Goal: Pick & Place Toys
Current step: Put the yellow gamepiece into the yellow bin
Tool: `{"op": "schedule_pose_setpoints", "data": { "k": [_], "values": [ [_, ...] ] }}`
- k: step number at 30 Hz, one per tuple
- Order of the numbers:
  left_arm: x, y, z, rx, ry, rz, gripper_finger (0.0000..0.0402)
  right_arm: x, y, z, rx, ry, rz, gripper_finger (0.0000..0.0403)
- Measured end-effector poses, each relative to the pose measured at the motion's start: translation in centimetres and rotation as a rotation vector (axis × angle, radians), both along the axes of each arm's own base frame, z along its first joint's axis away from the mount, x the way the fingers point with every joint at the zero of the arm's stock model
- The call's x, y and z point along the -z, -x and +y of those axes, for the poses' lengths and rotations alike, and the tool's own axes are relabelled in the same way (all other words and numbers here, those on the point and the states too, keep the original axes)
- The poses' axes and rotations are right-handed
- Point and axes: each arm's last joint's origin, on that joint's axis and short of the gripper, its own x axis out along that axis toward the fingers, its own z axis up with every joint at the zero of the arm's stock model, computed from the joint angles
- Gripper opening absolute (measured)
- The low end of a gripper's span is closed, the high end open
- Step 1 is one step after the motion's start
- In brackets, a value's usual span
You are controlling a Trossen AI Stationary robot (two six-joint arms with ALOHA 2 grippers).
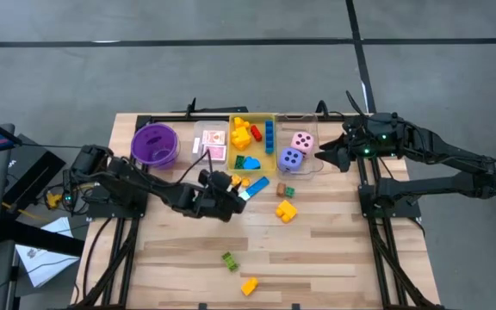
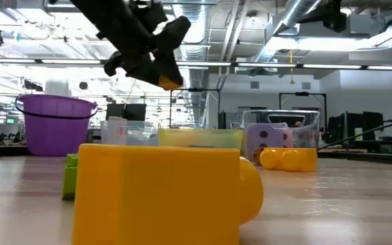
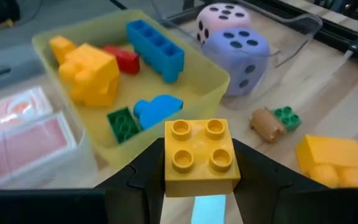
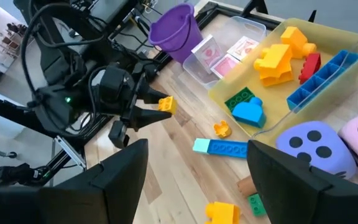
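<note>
My left gripper (image 1: 233, 191) hangs above the table's middle, just near of the yellow bin (image 1: 274, 159), shut on a yellow four-stud block (image 3: 199, 155). The bin holds several blocks in yellow, red, blue and green. A pink die (image 1: 301, 140) and a purple die (image 1: 292, 158) sit in a clear bin to its right. Red-and-white cards (image 1: 213, 142) lie in a clear bin to its left. My right gripper (image 1: 327, 155) is raised at the far right, beside the dice bin, open with nothing between its fingers. My left gripper pinches the yellow block by two opposite side walls (image 3: 169, 174) between its two fingers. The fingers come from the table's left, slanting downward. The block is lifted clear of the table (image 4: 165, 104), studs facing up toward the wrist camera.
Loose on the table: a long blue block (image 1: 257, 186), a yellow block (image 1: 286, 209), a small tan piece and green block (image 1: 284, 189), a green block (image 1: 230, 260) and a yellow block (image 1: 249, 286) near the front edge. A purple bowl (image 1: 155, 144) stands far left.
</note>
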Motion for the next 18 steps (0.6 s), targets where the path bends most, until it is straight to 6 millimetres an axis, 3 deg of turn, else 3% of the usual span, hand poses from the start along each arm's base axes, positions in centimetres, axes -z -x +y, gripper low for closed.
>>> {"op": "schedule_pose_setpoints", "data": {
  "k": [18],
  "values": [
    [-1.5,-2.6,7.1,0.168,-0.093,0.062,0.0141,-0.1,-0.1,0.0,0.012,-0.021,-0.018,0.0266]
  ]
}}
